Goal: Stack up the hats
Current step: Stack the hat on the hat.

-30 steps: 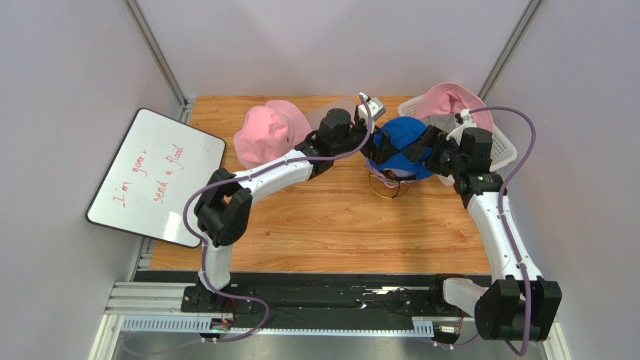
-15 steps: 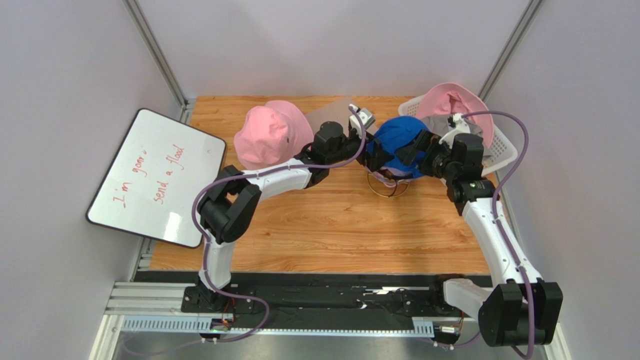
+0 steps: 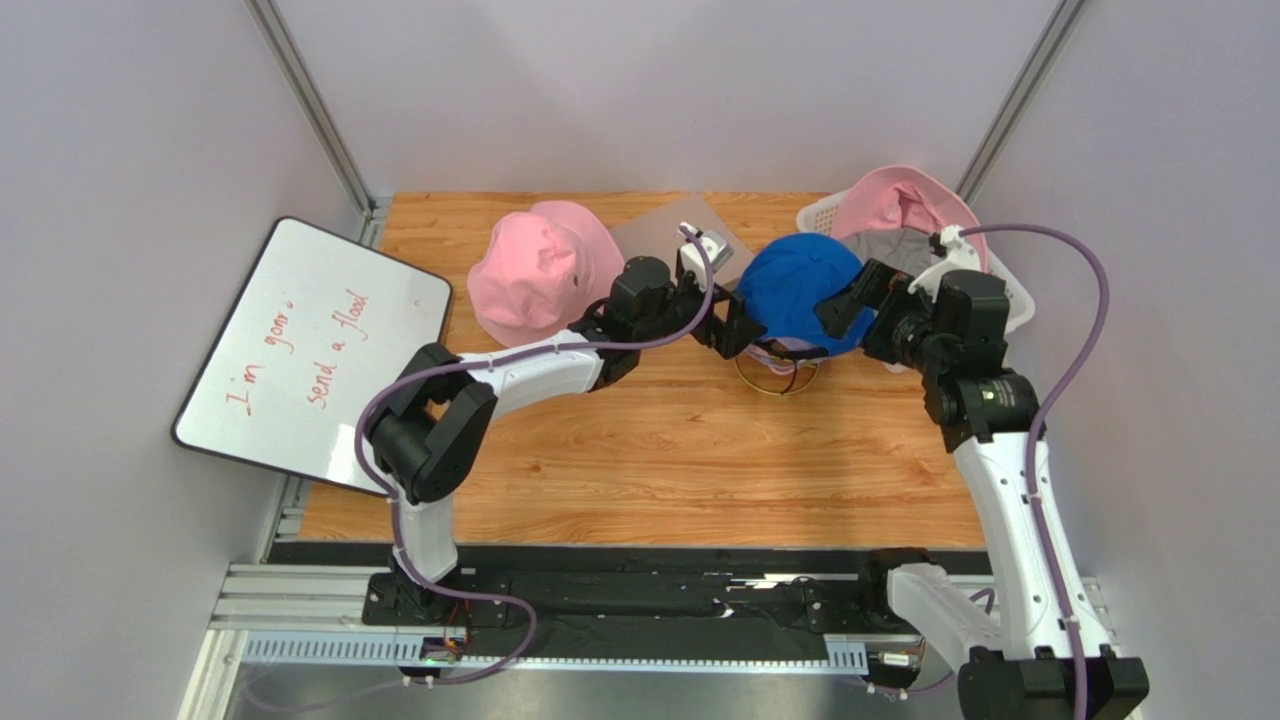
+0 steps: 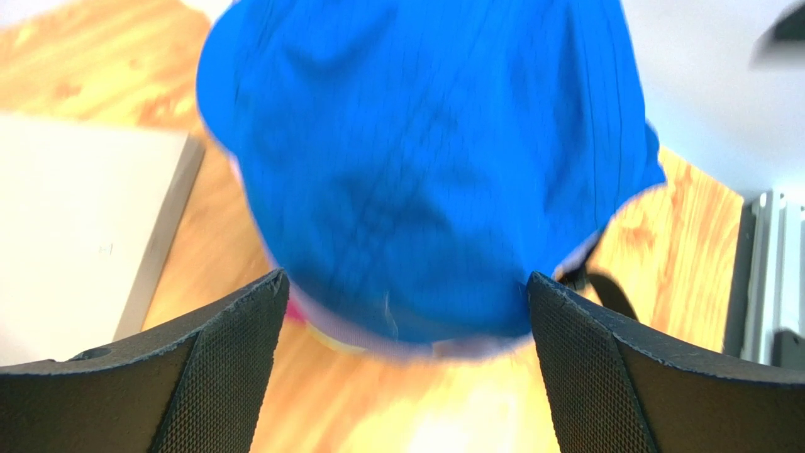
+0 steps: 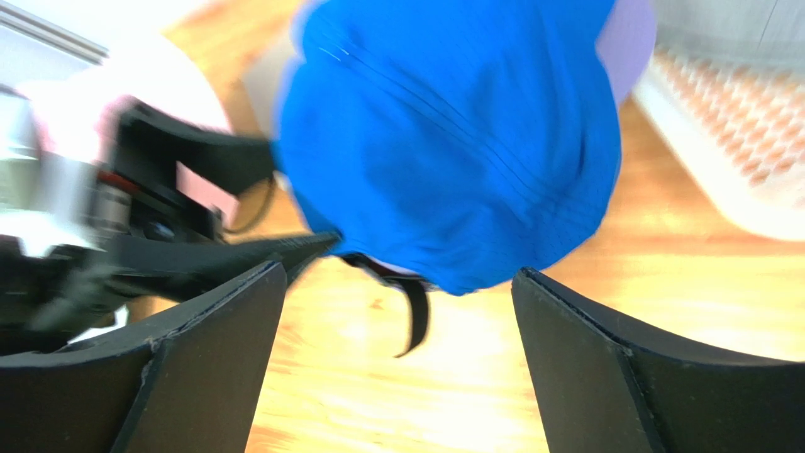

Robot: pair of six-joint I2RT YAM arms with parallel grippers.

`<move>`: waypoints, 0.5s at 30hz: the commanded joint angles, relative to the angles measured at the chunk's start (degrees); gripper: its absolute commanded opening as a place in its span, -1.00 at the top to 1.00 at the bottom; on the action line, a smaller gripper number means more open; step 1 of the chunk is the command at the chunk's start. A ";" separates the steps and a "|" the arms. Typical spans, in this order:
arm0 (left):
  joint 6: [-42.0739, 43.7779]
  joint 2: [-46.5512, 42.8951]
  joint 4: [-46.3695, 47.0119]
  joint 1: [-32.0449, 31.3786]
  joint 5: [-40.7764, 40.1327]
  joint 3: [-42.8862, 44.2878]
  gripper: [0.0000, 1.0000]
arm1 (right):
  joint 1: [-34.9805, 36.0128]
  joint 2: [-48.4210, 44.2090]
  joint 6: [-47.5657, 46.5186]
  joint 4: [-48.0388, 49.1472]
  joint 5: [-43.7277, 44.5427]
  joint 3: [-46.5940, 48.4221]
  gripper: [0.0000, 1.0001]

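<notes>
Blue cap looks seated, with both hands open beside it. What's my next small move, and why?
Probably draw the right hand back from the blue cap toward the basket. It and the left hand stand open on either side of the cap, gripping nothing. A pink hat lies in the basket, nearest the right arm.

whiteboard: red writing, left of wooden table | white mesh basket: far-right corner | wire frame: mid-table

two pink hats, one blue cap
</notes>
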 commanded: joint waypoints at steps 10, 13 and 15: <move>3.74 -10.22 -8.88 0.24 1.08 3.30 -0.99 | -5.77 3.65 -3.16 0.68 -1.57 9.35 -1.00; 4.53 -7.67 -8.79 0.24 6.60 6.99 -0.99 | -9.02 8.39 -0.35 4.20 -2.12 9.88 -1.00; 4.27 -6.43 -8.01 0.24 9.34 8.58 -0.99 | -11.73 12.86 3.34 5.95 -1.94 10.67 -1.00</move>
